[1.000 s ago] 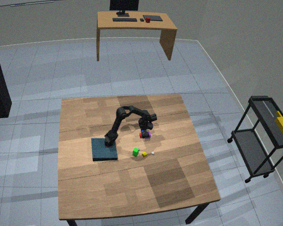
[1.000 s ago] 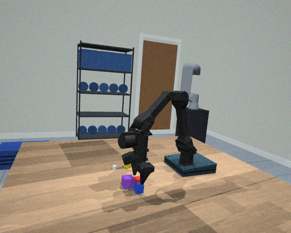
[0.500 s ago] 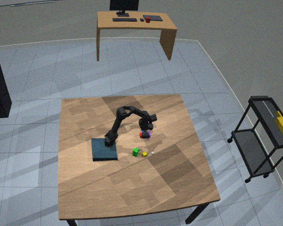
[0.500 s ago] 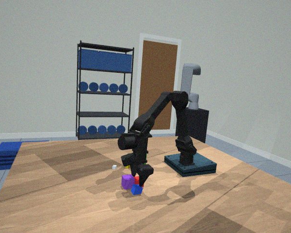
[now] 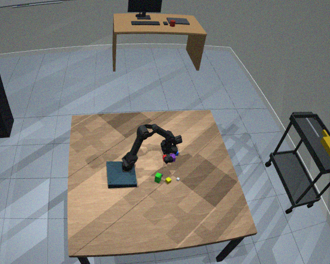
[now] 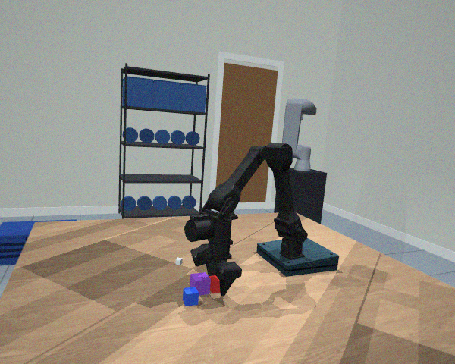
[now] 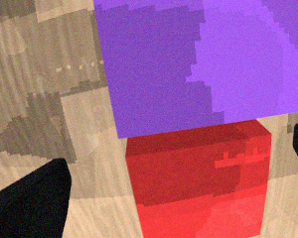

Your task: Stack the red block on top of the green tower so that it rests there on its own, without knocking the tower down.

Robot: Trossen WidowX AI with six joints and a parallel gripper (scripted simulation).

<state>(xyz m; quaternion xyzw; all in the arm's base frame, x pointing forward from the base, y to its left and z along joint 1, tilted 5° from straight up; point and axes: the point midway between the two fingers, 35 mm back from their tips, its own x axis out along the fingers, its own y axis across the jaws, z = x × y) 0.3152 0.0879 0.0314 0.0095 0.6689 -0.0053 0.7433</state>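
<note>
My wrist view crops the purple block at its top and right and the red block at its bottom; my arm hides the green tower in the exterior view.

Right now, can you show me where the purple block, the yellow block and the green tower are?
Purple block (image 6: 199, 283) (image 7: 199, 59): exterior, front side; wrist, middle part.
Yellow block (image 5: 168, 180): top view, its middle.
Green tower (image 5: 158, 177): top view, its side.

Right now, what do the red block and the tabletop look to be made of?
Red block: probably painted wood or plastic, matte; flat, even colour without grain.
Tabletop: wood or wood-look laminate, low sheen; fine grain lines show.
</note>
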